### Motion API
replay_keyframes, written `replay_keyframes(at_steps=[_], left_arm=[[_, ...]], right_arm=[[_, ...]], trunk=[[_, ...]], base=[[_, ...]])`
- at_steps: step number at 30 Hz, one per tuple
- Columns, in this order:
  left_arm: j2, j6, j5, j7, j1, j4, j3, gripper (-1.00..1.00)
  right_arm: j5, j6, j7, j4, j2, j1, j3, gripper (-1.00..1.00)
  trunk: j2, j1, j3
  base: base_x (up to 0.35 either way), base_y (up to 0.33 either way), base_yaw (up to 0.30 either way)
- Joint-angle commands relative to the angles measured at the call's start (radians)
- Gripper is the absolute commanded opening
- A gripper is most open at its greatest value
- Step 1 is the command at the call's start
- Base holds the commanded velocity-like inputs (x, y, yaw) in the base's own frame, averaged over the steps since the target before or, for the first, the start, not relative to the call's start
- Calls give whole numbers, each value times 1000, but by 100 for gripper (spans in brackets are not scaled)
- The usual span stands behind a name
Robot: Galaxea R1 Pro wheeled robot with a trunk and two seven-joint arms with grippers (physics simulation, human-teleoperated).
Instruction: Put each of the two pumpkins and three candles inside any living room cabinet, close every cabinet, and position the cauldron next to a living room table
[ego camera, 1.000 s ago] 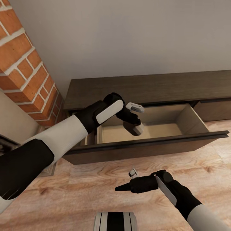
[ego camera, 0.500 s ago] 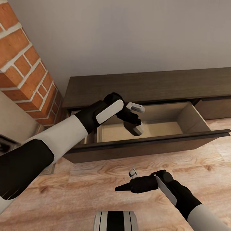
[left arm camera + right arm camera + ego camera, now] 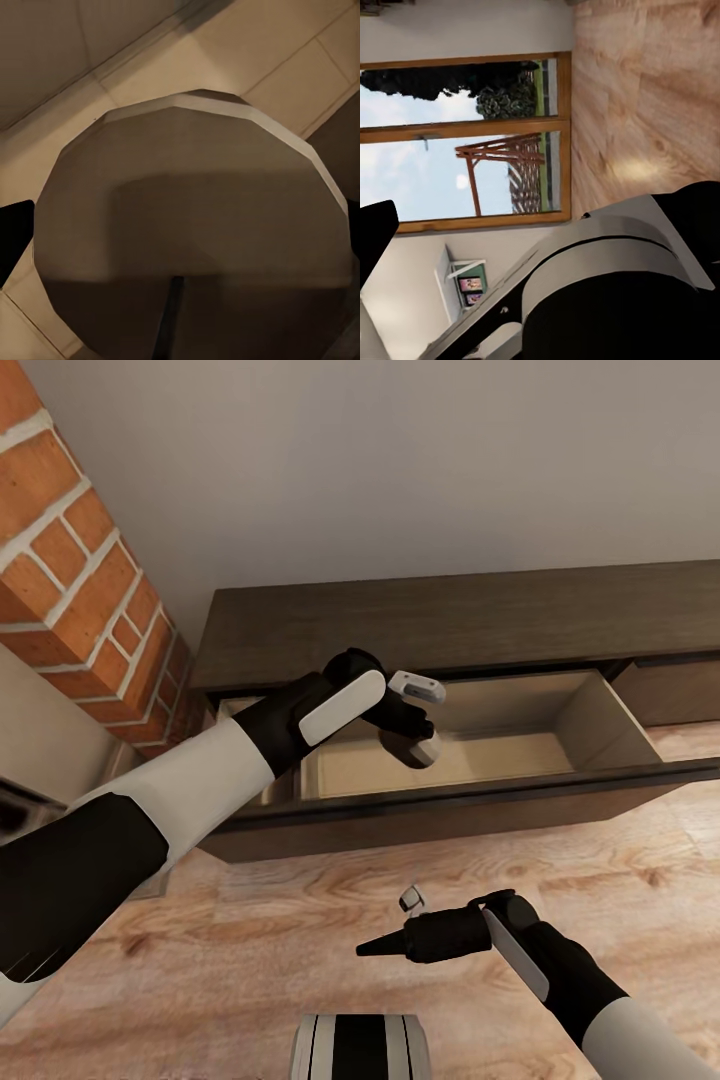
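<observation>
We hold a candle (image 3: 191, 217) pinched in the left fingers (image 3: 420, 720) above the open drawer (image 3: 520, 755) of the cabinet (image 3: 450, 625). Lower it to the drawer floor, then spread the fingers. Right fingers (image 3: 395, 925): spread, empty.

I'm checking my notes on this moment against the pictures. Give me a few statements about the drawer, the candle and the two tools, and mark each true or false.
1. The cabinet has a drawer pulled open. True.
2. The left tool is above the open drawer. True.
3. The left tool is empty. False: it is shut on a candle, which the left wrist view shows close up between the fingers.
4. The right tool is inside the drawer. False: it is over the wood floor, in front of the cabinet.
5. A pumpkin lies in the drawer. False: the visible tan bottom shows none.
</observation>
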Motion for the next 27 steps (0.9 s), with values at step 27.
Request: replay_keyframes(at_steps=[27], left_arm=[[0, 0, 9, 11, -1, -2, -3, -100]], right_arm=[[-71, -64, 35, 0, -16, -1, 2, 100]], trunk=[[-3, 5, -43]], base=[[0, 0, 0]])
